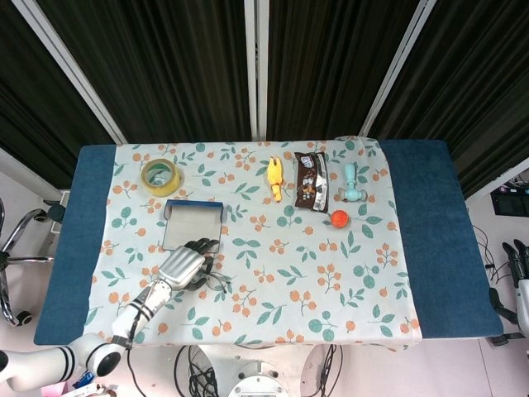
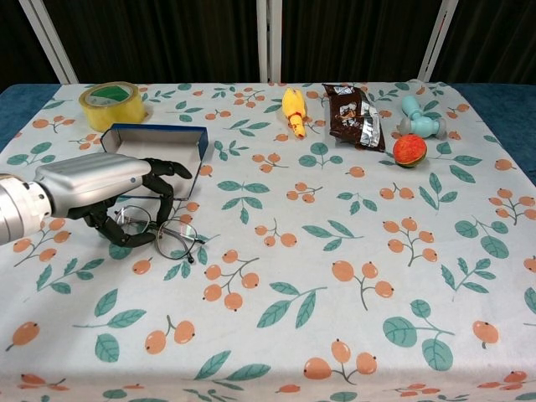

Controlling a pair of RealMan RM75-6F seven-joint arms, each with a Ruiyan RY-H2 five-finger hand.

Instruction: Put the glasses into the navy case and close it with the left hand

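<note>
The glasses lie on the flowered cloth just in front of the open navy case, whose grey inside faces up. My left hand hangs over the glasses' left lens, dark fingers arched down on one side and the thumb on the other. The frame still rests on the cloth and I cannot see a firm grip. From the head view, the left hand sits just below the case, with the glasses at its right. Only part of my right hand shows, off the table at the right edge.
A roll of yellow tape stands left of the case. At the back lie a yellow toy chicken, a brown snack packet, a teal dumbbell-shaped toy and a red ball.
</note>
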